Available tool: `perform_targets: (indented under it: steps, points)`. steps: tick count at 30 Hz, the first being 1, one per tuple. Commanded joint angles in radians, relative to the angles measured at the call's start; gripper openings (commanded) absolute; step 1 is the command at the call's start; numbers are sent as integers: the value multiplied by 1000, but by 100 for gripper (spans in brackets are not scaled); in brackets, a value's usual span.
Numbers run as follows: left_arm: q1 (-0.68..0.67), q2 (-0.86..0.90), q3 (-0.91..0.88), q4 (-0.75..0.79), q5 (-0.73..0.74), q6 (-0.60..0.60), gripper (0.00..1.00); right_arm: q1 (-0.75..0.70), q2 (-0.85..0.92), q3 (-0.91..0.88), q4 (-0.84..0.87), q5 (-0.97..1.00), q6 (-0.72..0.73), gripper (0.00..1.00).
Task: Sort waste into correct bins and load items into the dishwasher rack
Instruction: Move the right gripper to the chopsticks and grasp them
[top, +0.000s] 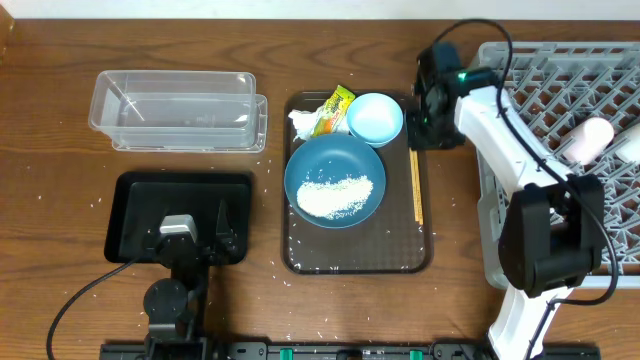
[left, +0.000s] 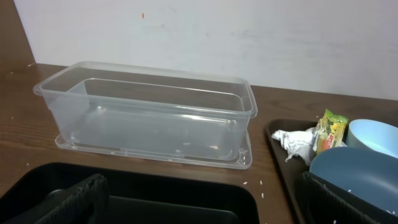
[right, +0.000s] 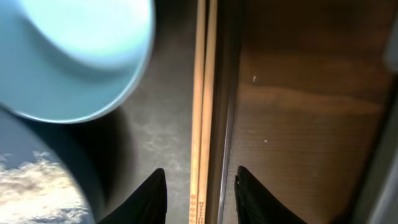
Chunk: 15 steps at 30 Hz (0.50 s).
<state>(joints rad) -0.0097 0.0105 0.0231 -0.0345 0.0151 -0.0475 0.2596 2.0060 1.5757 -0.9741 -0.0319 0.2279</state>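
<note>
Overhead: the right gripper (top: 430, 118) hangs over the 1 o'clock corner of the brown serving tray (top: 300, 255), above the far end of the chopsticks (top: 417, 190), which lie straight along the tray's 3 o'clock edge; the light-blue bowl (top: 375, 118) sits just beside the gripper at its 9 o'clock, so a wide descent could knock it toward the dark-blue dish (top: 310, 160) and scatter the rice (top: 335, 196); the dishwasher rack (top: 540, 70) stands at 3 o'clock, a pink cup (top: 590, 135) and a white cup (top: 630, 146) already in it; the left gripper (top: 192, 232) hovers over the black tray (top: 130, 215) at 8 o'clock, jaws apart and empty.

Left wrist: the clear tub (left: 149, 112) is bare at 12 o'clock; the tissue (left: 295, 143) and wrapper (left: 331, 129) lie at 3 o'clock, unsorted.

Right wrist: the dark fingers (right: 154, 196) stand apart, straddling the chopsticks, gripping nothing. The pair is thin, pale wood, the two sticks side by side and touching, pressed close against the tray's raised rim (right: 227, 124). That looks like the main hazard; the rim-side finger may land on the rim rather than beside the sticks, and so catch one stick only or pinch air. Held by one end, such slim sticks would likely swing or slip apart.
</note>
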Motion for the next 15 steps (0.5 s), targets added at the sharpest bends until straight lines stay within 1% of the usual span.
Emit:
perform_targets:
  steps: [1,5,11,15]
  points:
    - [0,-6,-19,-36,-27,12,98,17,9,-69,51,-43,19,35]
    - [0,-6,-19,-36,-27,12,98,26,9,-124,111,-55,19,36]
    - [0,-6,-19,-36,-27,12,98,48,9,-138,122,-7,19,27]
    - [0,-6,-19,-36,-27,12,98,77,9,-142,131,91,75,24]
